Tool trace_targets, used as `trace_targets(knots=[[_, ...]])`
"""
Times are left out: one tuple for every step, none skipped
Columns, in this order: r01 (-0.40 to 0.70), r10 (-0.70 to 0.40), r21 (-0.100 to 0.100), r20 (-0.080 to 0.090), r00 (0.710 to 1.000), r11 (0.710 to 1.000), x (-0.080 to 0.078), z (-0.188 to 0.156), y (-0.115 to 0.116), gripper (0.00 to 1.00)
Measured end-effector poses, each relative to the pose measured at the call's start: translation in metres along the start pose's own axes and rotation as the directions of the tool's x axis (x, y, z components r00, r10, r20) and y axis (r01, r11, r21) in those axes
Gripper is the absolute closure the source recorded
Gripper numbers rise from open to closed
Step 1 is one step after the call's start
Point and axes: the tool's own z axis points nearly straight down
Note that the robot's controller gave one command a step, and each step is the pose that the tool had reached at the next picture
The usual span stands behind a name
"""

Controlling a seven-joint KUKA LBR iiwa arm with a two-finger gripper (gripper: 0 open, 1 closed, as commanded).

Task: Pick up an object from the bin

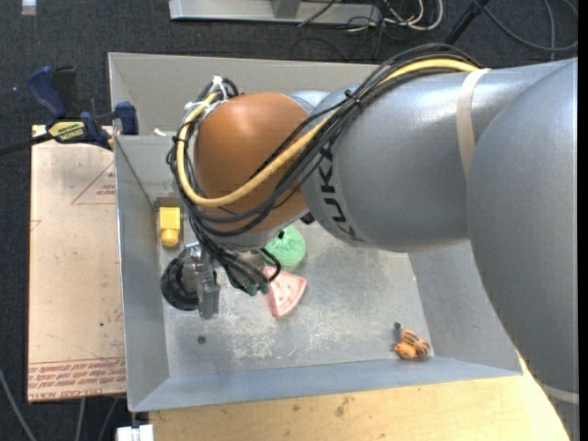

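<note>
The arm (441, 154) reaches in from the right across the grey metal bin (349, 310), its big silver link covering much of the bin's far and right parts. An orange cover (243, 154) sits rounded over the wrist, with black and yellow cables (197, 200) looped around it. Below the cover the pincer (206, 292) hangs low over the left part of the bin floor, close to the left wall. Whether it is wide or narrow, I cannot tell, and nothing can be seen gripped in it. Right at its left side, partly covered by it, lies a black round thing (175, 285), dark and disc-like, on the floor next to the left wall. Just beyond that, also against the left wall, is a small yellow block (169, 225). To the right of the pincer a pink wedge (287, 295) lies flat on the floor, and a pale green lump (288, 246) sits just beyond the wedge, partly under the wrist. Well apart from all these, near the bin's near right corner, rests a small orange thing (412, 345).
</note>
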Motion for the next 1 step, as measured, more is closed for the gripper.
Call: trace_targets(knots=[[-0.003,0.003,0.000,-0.001,1.000,1.000,0.0179,-0.0292,-0.0065,1.00]])
